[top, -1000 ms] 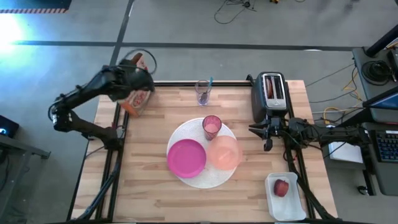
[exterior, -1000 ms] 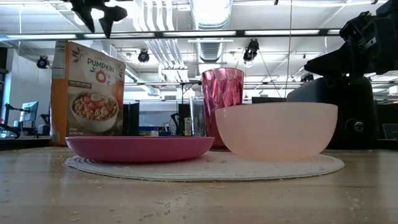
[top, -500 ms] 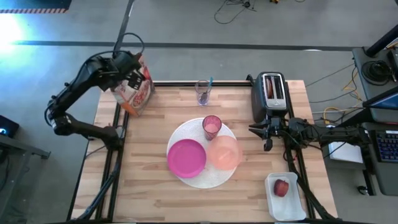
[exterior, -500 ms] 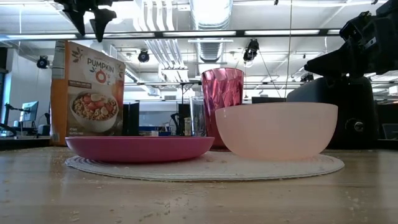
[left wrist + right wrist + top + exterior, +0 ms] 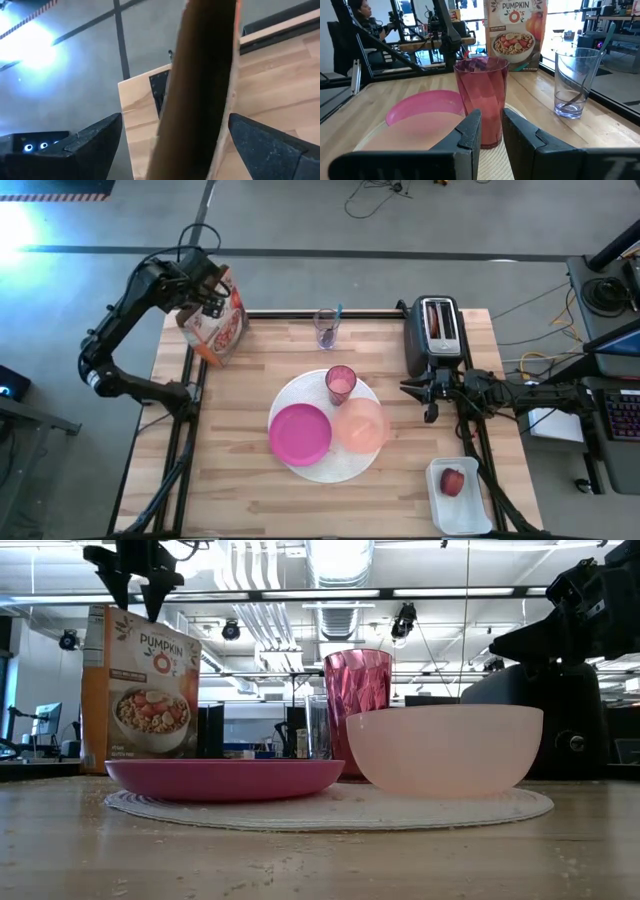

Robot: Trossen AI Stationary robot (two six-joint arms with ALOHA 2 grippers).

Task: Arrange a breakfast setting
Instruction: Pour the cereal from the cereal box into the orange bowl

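Observation:
A cereal box stands upright on its base at the table's far left corner. My left gripper is open just above the box's top edge, one finger on either side and apart from it. On the large white placemat rest the magenta plate, the peach bowl and the pink tumbler. A teal-handled spoon stands in a clear glass. My right gripper is slightly open and empty in front of the toaster.
A small red fruit lies in a white tray at the near right corner. Something brown sits in the toaster's slots. Bare wood lies at the table's near left. A person sits in the room beyond the table.
My left gripper has gone toward the table's far left corner and come down, from beside the cereal box to just above its top edge. The box and the rest have kept still.

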